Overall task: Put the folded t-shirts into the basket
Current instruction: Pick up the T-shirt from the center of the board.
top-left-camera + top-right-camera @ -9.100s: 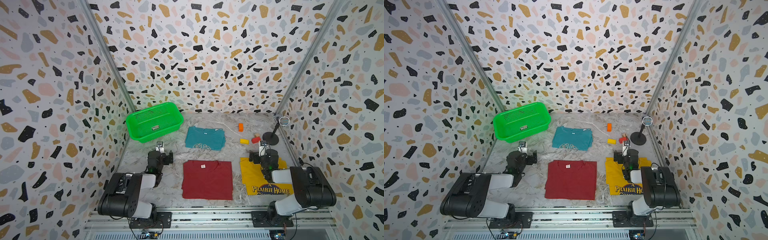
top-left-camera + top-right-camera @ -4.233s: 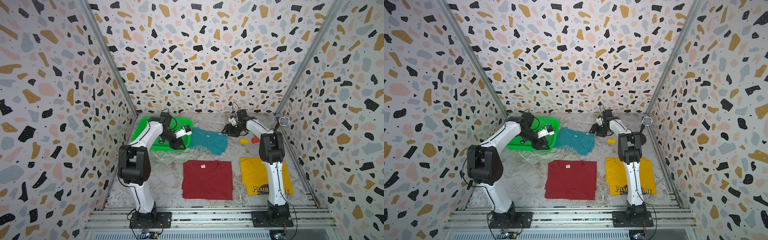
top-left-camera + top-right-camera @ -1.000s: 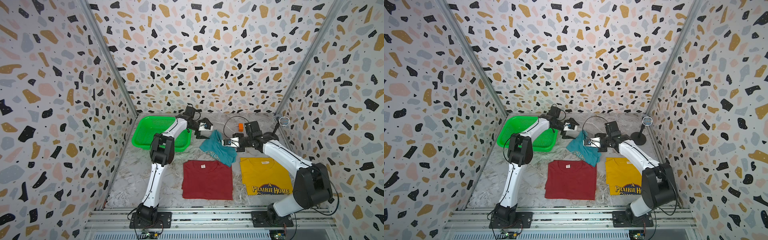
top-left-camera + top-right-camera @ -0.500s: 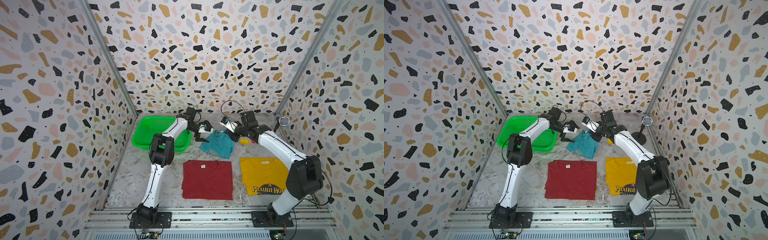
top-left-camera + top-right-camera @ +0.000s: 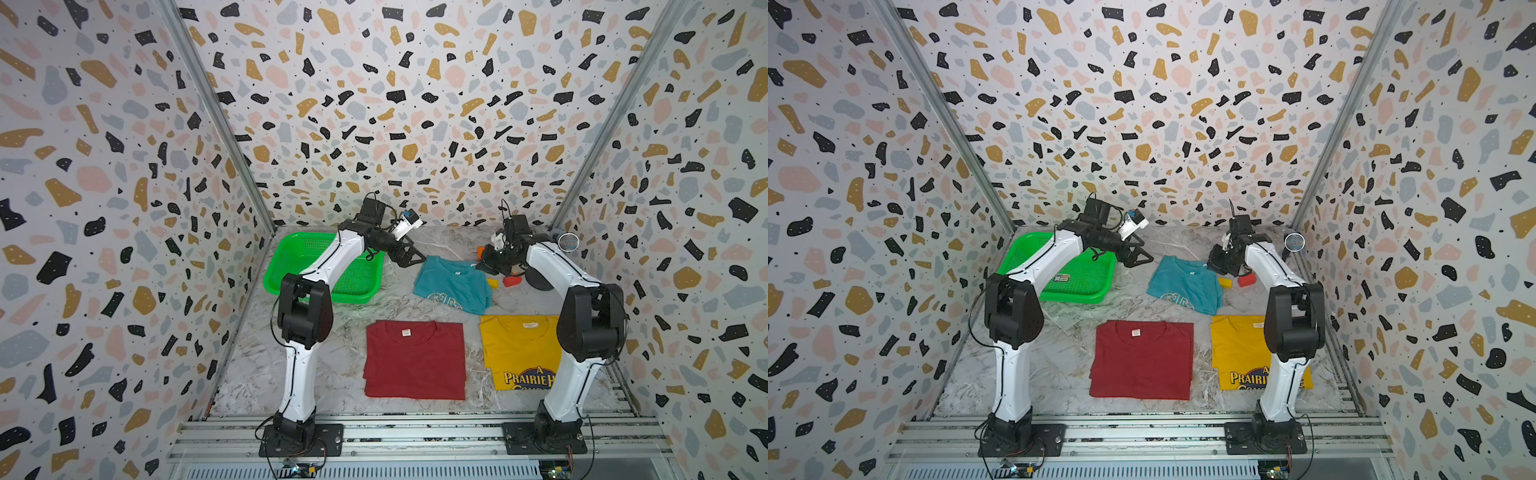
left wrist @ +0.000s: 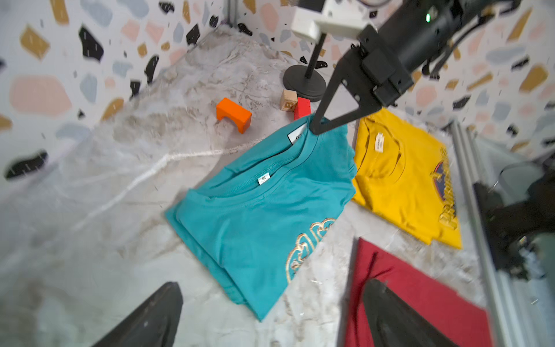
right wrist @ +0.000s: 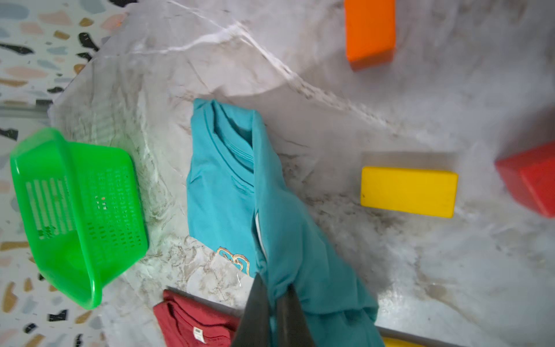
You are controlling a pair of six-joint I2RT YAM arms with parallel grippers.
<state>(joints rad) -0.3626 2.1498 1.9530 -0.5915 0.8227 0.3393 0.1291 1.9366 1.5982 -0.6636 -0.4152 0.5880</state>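
Since the basket (image 5: 291, 262) looks empty, no shirt is in yet: the teal shirt (image 5: 453, 282), red shirt (image 5: 415, 359) and yellow shirt (image 5: 519, 353) lie on the desk (image 5: 353, 316). The right hand (image 7: 274, 284) pinches the teal shirt's edge; the left hand (image 5: 413, 262) gapes wide, holding nothing.

- yellow shirt (image 5: 515, 353): large printed lettering, "A PRAIRIE H…", the rest hidden.
- wooden block (image 6: 289, 101): letter "B" on one face.
- teal shirt (image 6: 255, 228): two small labels, red shirt (image 5: 415, 365), basket (image 5: 1088, 297): one each, all too small or blurred to read.
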